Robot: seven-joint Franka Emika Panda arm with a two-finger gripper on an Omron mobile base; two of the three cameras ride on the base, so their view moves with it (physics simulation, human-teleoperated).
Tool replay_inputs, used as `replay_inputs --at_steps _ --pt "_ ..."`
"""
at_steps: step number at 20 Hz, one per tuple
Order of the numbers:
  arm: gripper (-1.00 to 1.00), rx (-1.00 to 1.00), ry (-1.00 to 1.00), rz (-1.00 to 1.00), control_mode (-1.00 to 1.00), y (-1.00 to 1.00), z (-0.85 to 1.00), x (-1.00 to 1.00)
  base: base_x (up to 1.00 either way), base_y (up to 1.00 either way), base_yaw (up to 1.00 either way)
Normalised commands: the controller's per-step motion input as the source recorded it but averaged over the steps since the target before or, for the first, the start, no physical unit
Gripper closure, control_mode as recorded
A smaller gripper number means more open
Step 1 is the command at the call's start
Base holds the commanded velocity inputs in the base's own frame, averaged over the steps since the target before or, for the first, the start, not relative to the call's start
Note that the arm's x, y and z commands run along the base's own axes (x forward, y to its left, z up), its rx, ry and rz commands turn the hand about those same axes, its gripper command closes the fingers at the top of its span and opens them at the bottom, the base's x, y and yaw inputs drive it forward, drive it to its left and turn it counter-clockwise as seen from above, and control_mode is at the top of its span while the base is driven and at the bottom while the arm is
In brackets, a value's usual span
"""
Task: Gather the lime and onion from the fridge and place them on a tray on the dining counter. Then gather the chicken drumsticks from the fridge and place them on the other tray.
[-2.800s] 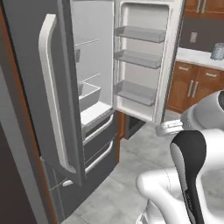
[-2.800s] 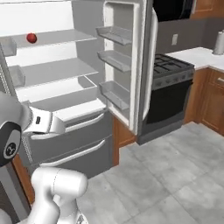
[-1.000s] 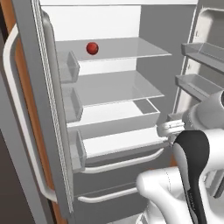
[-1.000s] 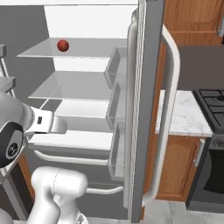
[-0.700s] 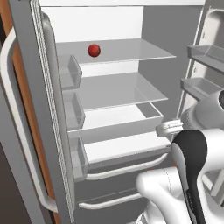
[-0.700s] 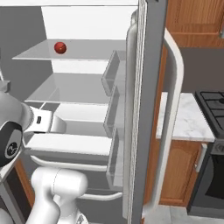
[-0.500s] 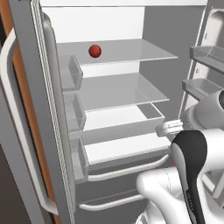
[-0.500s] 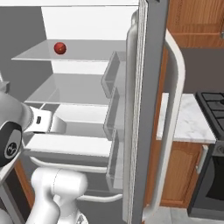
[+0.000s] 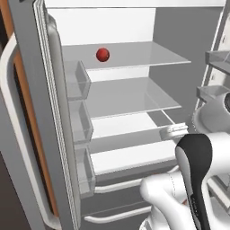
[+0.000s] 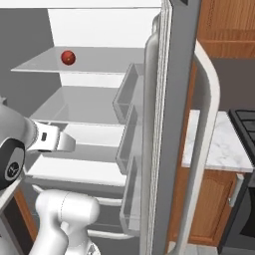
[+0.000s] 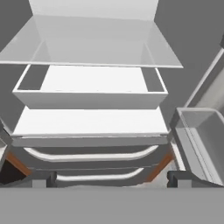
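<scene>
fridge (image 9: 40,112) open in front of me, both doors swung wide. onion (image 9: 103,55) sits on the upper glass shelf (image 9: 134,56), left side, toward the back. my jaws (image 11: 111,179) are spread wide open and empty, near the lower drawers (image 11: 87,155), well below the onion.

The fridge (image 9: 134,96) runs off every frame's edge, and the robot's arm hides part of its lower drawers.
</scene>
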Motion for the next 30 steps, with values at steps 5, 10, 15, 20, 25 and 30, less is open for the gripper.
replay_inputs --at_steps 5,10,15,20,25,30 --pt "-1.00 0.00 0.00 0.00 1.00 0.00 0.00 0.00 0.41 0.23 0.08" --pt "-1.00 0.00 0.00 0.00 1.00 0.00 0.00 0.00 0.53 0.22 0.07" --pt "-1.00 0.00 0.00 0.00 1.00 0.00 0.00 0.00 0.39 0.11 0.09" --pt "-1.00 0.00 0.00 0.00 1.00 0.00 0.00 0.00 0.25 0.01 0.12" --pt "-1.00 0.05 -0.19 0.20 -1.00 0.15 0.08 0.20 0.00 0.00 0.00" --pt "-1.00 0.03 -0.19 0.19 -1.00 0.17 0.54 0.03 0.00 0.00 0.00"
